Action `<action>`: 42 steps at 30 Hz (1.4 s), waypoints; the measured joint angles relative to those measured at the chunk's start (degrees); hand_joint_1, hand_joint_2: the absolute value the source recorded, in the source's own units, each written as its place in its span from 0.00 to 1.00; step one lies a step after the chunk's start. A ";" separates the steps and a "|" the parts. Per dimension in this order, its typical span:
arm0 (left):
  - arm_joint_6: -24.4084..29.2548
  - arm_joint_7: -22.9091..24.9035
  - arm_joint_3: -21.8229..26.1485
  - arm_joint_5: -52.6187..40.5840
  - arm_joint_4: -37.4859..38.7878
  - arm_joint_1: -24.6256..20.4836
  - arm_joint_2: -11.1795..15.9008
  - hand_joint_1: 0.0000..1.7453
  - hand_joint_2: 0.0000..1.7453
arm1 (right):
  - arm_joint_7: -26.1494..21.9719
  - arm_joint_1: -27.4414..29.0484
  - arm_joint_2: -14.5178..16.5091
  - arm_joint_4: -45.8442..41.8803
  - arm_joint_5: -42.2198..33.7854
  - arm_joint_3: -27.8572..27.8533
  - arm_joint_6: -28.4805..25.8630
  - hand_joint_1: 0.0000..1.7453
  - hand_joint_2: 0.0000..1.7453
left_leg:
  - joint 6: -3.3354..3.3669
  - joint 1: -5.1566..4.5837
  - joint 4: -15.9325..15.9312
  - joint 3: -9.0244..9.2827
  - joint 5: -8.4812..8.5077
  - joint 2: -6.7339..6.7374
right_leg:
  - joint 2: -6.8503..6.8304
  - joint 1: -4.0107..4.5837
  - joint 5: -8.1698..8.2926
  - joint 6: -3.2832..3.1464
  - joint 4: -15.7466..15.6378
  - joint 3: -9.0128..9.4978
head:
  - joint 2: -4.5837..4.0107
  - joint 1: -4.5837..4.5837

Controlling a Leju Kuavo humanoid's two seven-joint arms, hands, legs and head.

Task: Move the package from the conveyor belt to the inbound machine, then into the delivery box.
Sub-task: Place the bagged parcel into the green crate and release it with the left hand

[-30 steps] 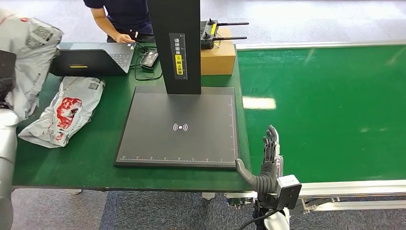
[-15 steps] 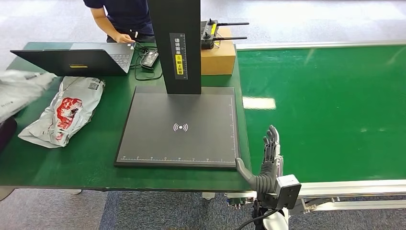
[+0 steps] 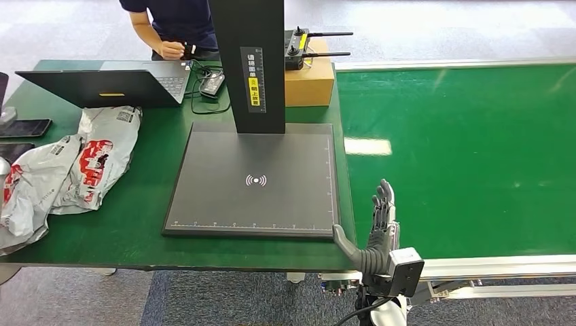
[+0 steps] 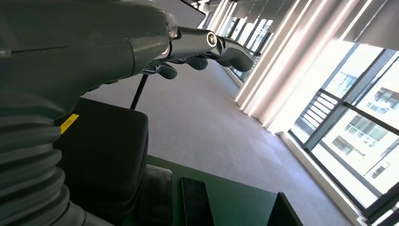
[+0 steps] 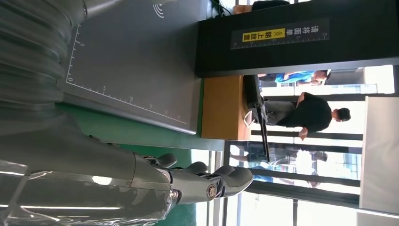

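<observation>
– Change since a second ago?

– The package [image 3: 30, 187] was held up at the far left of the scanner [image 3: 255, 180] a second ago. It has since been released. It is now seen lying flat on the green surface [image 3: 136, 231], well to the left of the scanner and touching a second package [image 3: 102, 159] that was already there.

– And the left hand?

– The left hand [image 4: 202, 47] is seen from its wrist camera, raised over the left end of the green table. Nothing is held in it, and its fingers [image 4: 167, 70] are loosely bent and apart.

– Was the right hand moved?

– No. The right hand [image 3: 380, 231] has been kept just off the scanner's near right corner. Its fingers are stretched out straight and nothing is grasped.

– What is meant by that for the task?

– The drop-off is judged to be finished for this package, as it has been carried past the scanner and let go. No walled box can be made out where it lies, so it cannot be told whether it was placed in a delivery box.

– And next?

– No package is seen on the belt [image 3: 462, 156] to the right of the scanner. A new one would probably have to be awaited there. With both hands free, nothing needs to be put down before another pick-up.
</observation>
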 joint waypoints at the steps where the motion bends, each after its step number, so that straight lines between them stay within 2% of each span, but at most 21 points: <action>1: -0.20 -0.86 0.05 0.00 0.01 0.02 -0.32 0.00 1.00 | 0.00 0.00 0.02 0.00 0.01 -0.01 0.03 0.00 1.00 | 0.00 0.00 0.00 0.00 0.00 0.00 | 0.00 0.00 0.00 0.00 0.00 0.00 | 0.00 0.00; 5: -1.58 -6.28 0.97 1.91 -0.10 0.23 -2.01 0.00 1.00 | 0.00 0.02 0.13 0.03 0.05 -0.01 0.17 0.00 1.00 | 0.00 -0.02 0.01 0.00 0.00 0.00 | 0.00 -0.02 0.00 0.00 -0.01 0.00 | 0.00 0.00; 10: -6.16 -18.77 2.46 7.93 -3.69 3.80 -5.71 0.00 1.00 | 0.00 0.21 0.13 0.03 0.11 -0.02 0.18 0.00 1.00 | 0.02 -0.06 0.01 0.02 -0.02 0.01 | 0.02 -0.09 0.00 0.01 -0.01 0.02 | 0.00 0.00; 14: -11.20 -24.27 1.48 12.63 -10.59 11.28 -9.13 0.00 1.00 | 0.00 0.41 0.13 0.02 0.97 -0.03 -0.28 0.00 1.00 | 0.02 -0.11 0.00 0.05 -0.05 0.04 | 0.07 -0.14 0.00 0.01 -0.02 0.01 | 0.00 0.01; 17: -15.00 -27.01 -0.67 18.77 -18.58 19.97 -11.77 0.00 1.00 | 0.00 0.64 0.10 0.01 1.97 -0.04 -0.85 0.00 1.00 | 0.03 -0.12 0.00 0.06 -0.11 0.09 | 0.13 -0.14 -0.02 0.02 -0.04 0.00 | 0.00 -0.01; 20: -17.35 -28.53 -4.19 23.10 -28.73 29.84 -14.87 0.00 1.00 | 0.00 0.88 0.05 0.00 3.12 -0.04 -1.65 0.00 1.00 | 0.07 -0.14 0.00 0.06 -0.18 0.13 | 0.15 -0.16 -0.07 0.07 -0.06 0.00 | 0.00 -0.01; 23: -17.63 -28.91 -9.49 23.32 -38.74 39.47 -18.31 0.00 1.00 | 0.00 1.00 -0.05 0.00 3.83 -0.03 -1.94 0.00 1.00 | 0.13 -0.16 0.00 0.05 -0.26 0.10 | 0.13 -0.18 -0.14 0.16 -0.08 0.01 | 0.00 0.00; 26: -17.87 -28.91 -14.22 23.80 -45.56 45.33 -21.39 0.00 1.00 | 0.00 1.01 -0.14 0.03 4.10 -0.02 -1.75 0.00 1.00 | 0.19 -0.17 0.01 0.03 -0.30 0.04 | 0.09 -0.20 -0.17 0.21 -0.08 0.03 | 0.00 0.01; 30: -18.24 -29.23 -18.42 25.48 -50.12 49.17 -24.96 0.00 1.00 | 0.00 0.83 -0.15 0.53 3.99 0.02 -1.08 0.00 1.00 | 0.22 -0.19 0.01 0.05 -0.32 0.02 | 0.06 -0.22 -0.16 0.22 -0.09 0.07 | 0.00 0.01; 35: -18.11 -30.30 -21.26 27.09 -51.74 51.79 -29.19 0.00 1.00 | 0.00 -0.08 -0.15 1.74 4.13 0.19 -0.99 0.00 1.00 | 0.21 -0.18 0.01 0.09 -0.31 0.02 | 0.06 -0.21 -0.15 0.22 -0.08 0.10 | 0.00 0.00; 42: -17.89 -30.43 -22.07 27.11 -52.38 52.71 -31.05 0.00 1.00 | 0.00 -0.63 -0.15 2.82 4.23 0.21 -1.15 0.00 1.00 | 0.21 -0.14 0.00 0.10 -0.30 0.02 | 0.06 -0.16 -0.15 0.21 -0.07 0.11 | 0.00 0.00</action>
